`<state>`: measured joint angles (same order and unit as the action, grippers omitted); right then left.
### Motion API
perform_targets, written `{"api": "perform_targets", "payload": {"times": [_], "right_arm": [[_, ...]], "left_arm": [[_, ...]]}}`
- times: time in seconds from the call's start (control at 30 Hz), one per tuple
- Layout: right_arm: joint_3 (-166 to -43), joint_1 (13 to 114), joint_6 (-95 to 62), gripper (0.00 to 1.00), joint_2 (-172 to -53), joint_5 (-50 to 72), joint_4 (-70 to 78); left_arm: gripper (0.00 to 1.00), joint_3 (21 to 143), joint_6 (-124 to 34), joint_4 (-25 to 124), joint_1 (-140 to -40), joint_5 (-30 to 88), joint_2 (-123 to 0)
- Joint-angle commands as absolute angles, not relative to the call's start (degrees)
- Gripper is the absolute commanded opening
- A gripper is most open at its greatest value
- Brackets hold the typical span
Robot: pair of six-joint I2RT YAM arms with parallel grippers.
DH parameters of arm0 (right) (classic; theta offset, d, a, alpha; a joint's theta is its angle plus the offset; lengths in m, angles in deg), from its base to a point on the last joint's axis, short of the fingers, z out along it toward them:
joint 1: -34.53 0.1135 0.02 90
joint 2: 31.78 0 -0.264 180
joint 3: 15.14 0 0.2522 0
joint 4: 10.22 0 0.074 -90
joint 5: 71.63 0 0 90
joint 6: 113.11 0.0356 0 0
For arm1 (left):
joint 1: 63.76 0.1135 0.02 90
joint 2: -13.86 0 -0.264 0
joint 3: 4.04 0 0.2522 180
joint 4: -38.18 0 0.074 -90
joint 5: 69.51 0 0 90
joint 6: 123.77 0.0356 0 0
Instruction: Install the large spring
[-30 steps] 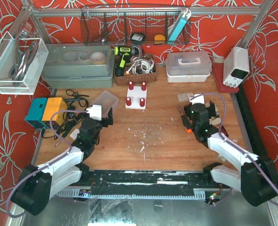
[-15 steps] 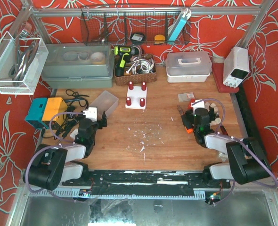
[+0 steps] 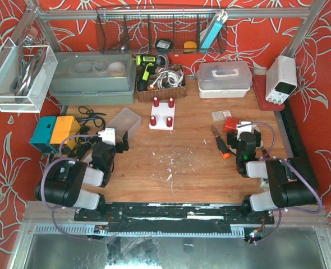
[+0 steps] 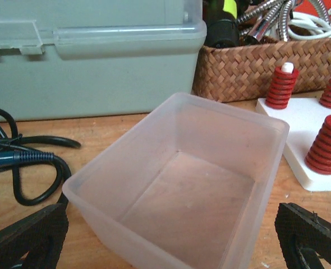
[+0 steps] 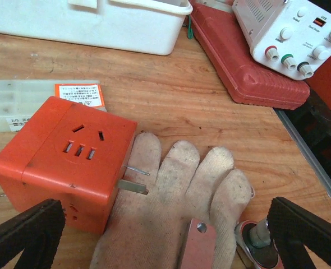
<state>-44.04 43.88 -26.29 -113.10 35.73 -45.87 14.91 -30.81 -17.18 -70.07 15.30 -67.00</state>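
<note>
At the near side of the table: both grippers spread, nothing held.
The left gripper point(image 4: 171, 238) has its fingers point(image 4: 33, 235) wide apart, facing a clear plastic bin point(image 4: 182, 168). The right gripper point(image 5: 165, 224) is equally spread over a white glove point(image 5: 177, 185) touching an orange socket cube point(image 5: 64, 157). Red springs point(image 4: 327, 147) sit on the white peg base point(image 4: 300, 120), right of the bin.

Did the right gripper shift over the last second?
Yes. The right gripper has slid rightward, away from the white spring block, uncovering the orange cube.
</note>
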Motion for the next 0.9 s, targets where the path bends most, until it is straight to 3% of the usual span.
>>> {"api": "perform_targets", "payload": {"times": [0.0, 0.87], "right_arm": [[-45.17, 43.50, -24.79, 0.99, -112.67, 34.98, -46.49], [-45.16, 43.49, -24.71, 0.99, -112.81, 34.89, -46.82]], "left_arm": [[1.00, 16.03, -31.04, -19.79, -69.56, 15.76, -67.11], [1.00, 16.03, -31.05, -19.69, -69.48, 16.02, -67.06]]}}
